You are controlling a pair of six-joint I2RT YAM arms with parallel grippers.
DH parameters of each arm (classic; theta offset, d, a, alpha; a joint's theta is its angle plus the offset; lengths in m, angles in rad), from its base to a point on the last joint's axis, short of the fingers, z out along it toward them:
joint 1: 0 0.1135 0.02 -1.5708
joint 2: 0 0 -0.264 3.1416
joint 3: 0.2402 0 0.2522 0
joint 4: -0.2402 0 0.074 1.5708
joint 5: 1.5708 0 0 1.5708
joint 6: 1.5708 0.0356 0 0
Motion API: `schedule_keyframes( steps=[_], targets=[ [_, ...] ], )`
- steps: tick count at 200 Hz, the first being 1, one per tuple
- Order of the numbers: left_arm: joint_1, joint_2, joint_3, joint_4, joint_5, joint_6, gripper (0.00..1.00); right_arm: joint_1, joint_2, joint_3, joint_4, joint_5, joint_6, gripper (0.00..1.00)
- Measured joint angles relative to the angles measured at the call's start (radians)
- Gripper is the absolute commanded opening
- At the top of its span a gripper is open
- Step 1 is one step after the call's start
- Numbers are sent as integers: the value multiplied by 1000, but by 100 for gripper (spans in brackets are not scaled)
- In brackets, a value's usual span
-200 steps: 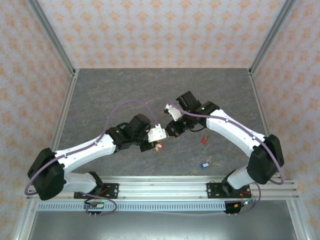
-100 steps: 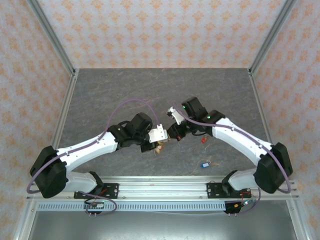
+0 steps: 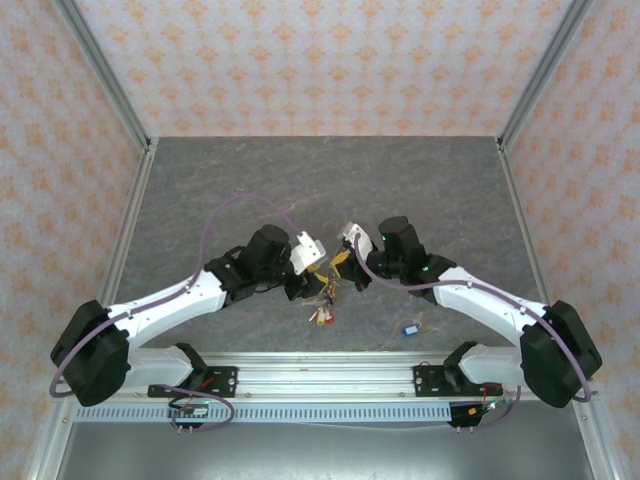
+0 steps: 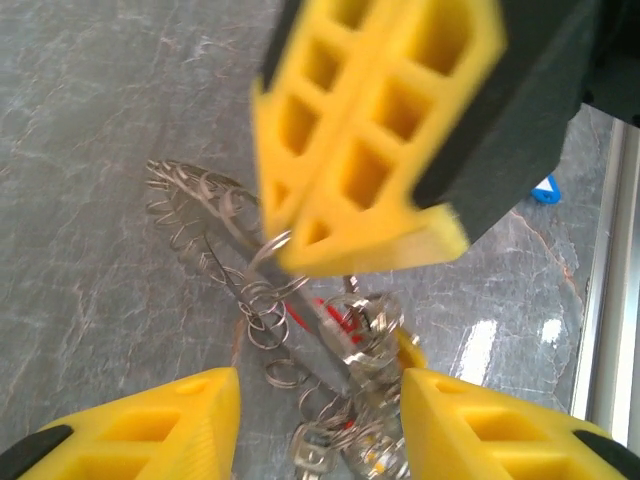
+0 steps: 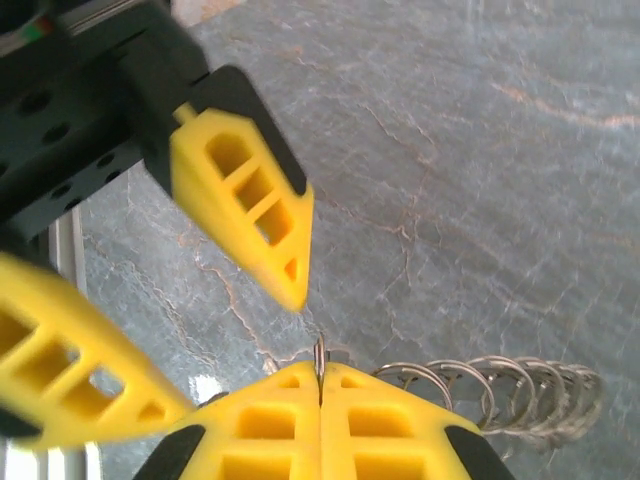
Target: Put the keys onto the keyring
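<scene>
- Keyring of coiled silver wire (image 5: 500,385): pinched in the right claw (image 5: 320,375), whose yellow fingers are clamped tight on it.
- Left claw (image 4: 318,378): spread pretty wide, gripping nothing.
- Tiny silver keys with a red tag (image 4: 350,325): sitting between the left claw's fingers, right by the right claw's tips.

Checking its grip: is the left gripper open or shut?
Open: the left gripper shows a wide gap between its yellow fingers.

Grey marbled tabletop (image 3: 250,170), orange-patterned walls (image 3: 320,60), aluminium rails (image 3: 330,384) along near edge
</scene>
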Motion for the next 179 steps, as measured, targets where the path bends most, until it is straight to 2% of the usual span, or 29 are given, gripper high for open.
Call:
schedule_keyframes(
  steps=[17, 48, 102, 138, 179],
  targets=[
    [38, -37, -53, 59, 24, -17, 37, 0, -11, -32, 50, -18, -68, 0],
    [98, -48, -95, 140, 84, -21, 36, -1, -17, -63, 103, -49, -167, 0],
    [102, 41, -88, 228, 212, -13, 46, -13, -34, -108, 162, -87, -228, 0],
    [102, 55, -75, 227, 248, 19, 47, -24, -53, -123, 161, -106, -230, 0],
    [102, 87, -25, 220, 285, 79, 43, -45, -53, -123, 161, -143, -230, 0]
  ],
)
